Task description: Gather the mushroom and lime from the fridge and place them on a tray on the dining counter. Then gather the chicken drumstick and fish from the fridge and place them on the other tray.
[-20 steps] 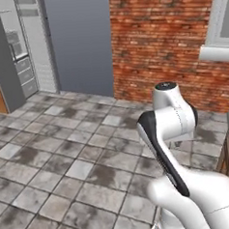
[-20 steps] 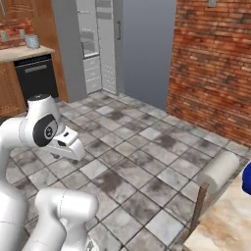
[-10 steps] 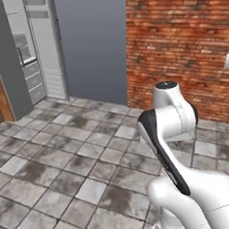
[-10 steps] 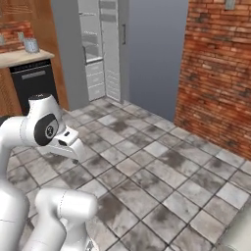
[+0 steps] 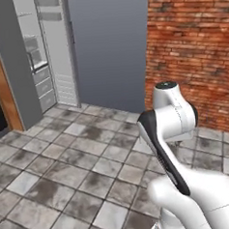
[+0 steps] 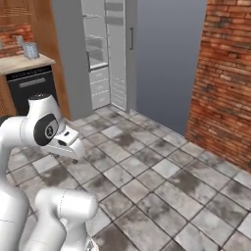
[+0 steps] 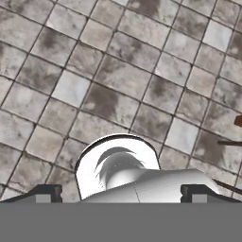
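The fridge (image 5: 44, 58) stands ahead at the far wall with its door (image 6: 117, 54) swung wide, white shelves showing; we cannot make out the mushroom or lime inside. We judge both light, the mushroom soft and fragile, the lime firm and prone to roll, so we would pinch each gently across its middle. The gripper (image 7: 121, 193) has its jaws apart, empty, above the tiled floor (image 7: 118, 71).

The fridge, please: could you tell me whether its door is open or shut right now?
Open. The fridge has one door swung wide, edge toward the camera, and its white interior with shelves and drawers shows beside it.
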Robot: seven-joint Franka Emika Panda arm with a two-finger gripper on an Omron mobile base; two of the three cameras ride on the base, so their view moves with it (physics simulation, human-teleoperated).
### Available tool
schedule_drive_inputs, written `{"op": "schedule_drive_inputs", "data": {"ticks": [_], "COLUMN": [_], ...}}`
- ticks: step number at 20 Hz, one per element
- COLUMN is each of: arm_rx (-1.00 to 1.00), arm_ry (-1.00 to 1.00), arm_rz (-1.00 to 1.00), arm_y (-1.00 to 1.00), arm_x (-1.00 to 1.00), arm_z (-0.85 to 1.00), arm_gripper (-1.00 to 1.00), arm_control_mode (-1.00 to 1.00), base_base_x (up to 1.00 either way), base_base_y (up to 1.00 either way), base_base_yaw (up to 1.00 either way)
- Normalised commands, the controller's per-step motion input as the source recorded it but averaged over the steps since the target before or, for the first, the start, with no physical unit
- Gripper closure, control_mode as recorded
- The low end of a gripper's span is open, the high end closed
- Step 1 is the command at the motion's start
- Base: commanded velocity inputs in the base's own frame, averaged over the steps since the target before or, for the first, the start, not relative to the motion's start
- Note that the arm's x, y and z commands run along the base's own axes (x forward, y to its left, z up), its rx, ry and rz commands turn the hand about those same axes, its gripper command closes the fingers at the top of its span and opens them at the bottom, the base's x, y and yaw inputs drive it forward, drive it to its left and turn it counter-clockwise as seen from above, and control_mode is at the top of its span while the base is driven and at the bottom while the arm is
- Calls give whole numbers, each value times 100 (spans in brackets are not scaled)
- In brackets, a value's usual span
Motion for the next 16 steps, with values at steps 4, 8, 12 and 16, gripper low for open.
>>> {"op": "schedule_drive_inputs", "data": {"ticks": [4, 8, 12, 16], "arm_rx": [0, 0, 0, 0], "arm_ry": [0, 0, 0, 0], "arm_rz": [0, 0, 0, 0], "arm_y": [0, 0, 0, 0], "arm_x": [0, 0, 0, 0], "arm_z": [0, 0, 0, 0], "arm_gripper": [-100, -100, -100, -100], "arm_control_mode": [100, 100, 100, 100], "base_base_x": [100, 100, 100, 100], "base_base_y": [18, 6, 1, 0], "base_base_yaw": [6, 10, 13, 18]}}
